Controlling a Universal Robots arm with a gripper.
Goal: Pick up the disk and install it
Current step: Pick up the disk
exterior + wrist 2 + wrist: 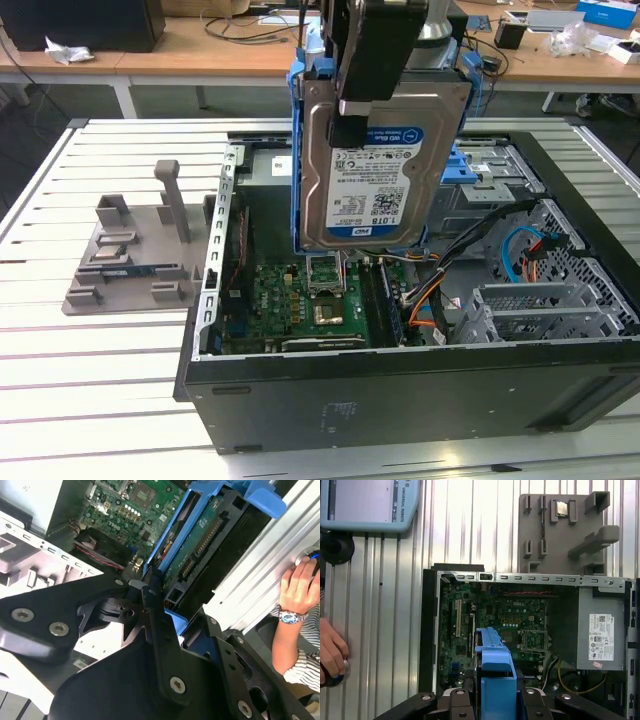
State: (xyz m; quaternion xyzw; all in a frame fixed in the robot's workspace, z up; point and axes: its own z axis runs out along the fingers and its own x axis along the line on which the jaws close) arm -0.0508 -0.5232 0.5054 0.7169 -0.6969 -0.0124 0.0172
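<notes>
One disk hangs upright, pinched near its top between the jaws. It reaches down below them, over the circuit board of the open computer case on the slatted desk.

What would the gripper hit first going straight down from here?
Likely the motherboard near the processor socket: the gripper holds the disk upright above it, though depth is unclear.
</notes>
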